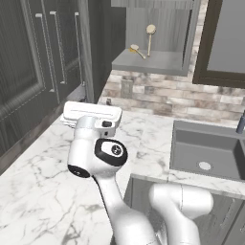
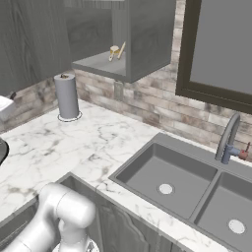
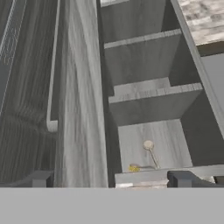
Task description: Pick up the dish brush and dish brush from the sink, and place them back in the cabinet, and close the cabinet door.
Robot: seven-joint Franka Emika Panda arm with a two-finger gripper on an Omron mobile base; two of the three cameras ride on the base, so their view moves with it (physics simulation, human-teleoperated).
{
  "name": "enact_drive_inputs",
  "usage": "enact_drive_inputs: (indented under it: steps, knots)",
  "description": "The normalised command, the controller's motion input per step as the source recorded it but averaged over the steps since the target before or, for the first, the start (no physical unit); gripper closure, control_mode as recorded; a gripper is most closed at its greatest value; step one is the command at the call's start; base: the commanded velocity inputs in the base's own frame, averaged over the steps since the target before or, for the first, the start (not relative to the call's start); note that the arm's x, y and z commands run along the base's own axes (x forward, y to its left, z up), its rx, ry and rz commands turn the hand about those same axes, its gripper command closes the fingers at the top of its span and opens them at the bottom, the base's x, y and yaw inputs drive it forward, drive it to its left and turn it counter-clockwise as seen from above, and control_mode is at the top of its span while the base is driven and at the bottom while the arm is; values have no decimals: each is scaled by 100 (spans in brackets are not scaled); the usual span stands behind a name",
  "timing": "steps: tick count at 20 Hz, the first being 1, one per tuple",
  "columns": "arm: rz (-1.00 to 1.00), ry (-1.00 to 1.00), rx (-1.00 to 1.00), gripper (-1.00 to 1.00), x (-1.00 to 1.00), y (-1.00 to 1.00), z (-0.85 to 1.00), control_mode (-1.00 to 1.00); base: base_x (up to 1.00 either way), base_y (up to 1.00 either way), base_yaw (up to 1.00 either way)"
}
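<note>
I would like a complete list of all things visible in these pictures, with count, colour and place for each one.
Small cream-headed dish brushes with wooden handles: two, on the bottom shelf of the open cabinet.
Grey wood-grain wall cabinet: one, open, above the counter.
Dark grey double-basin sink: one, in the counter; both basins hold just white drain discs.
Curved steel tap: one, behind the sink.
Grey paper-towel roll: one, upright on the white marble counter.
Dark-framed window: one, above the sink.
Claw: one, dark, open, facing the cabinet.
</note>
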Motion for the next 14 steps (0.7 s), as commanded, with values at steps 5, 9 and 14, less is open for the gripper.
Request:
enact_drive_inputs:
  steps: [5, 9, 14]
  knots:
    - [-21, -13, 0, -100, 0, -42, -1, -100, 0, 0, 0]
    - [-22, -12, 0, -100, 0, -37, -3, -100, 0, 0, 0]
    - [-20, -10, 0, -100, 4, -37, -1, -100, 0, 0, 0]
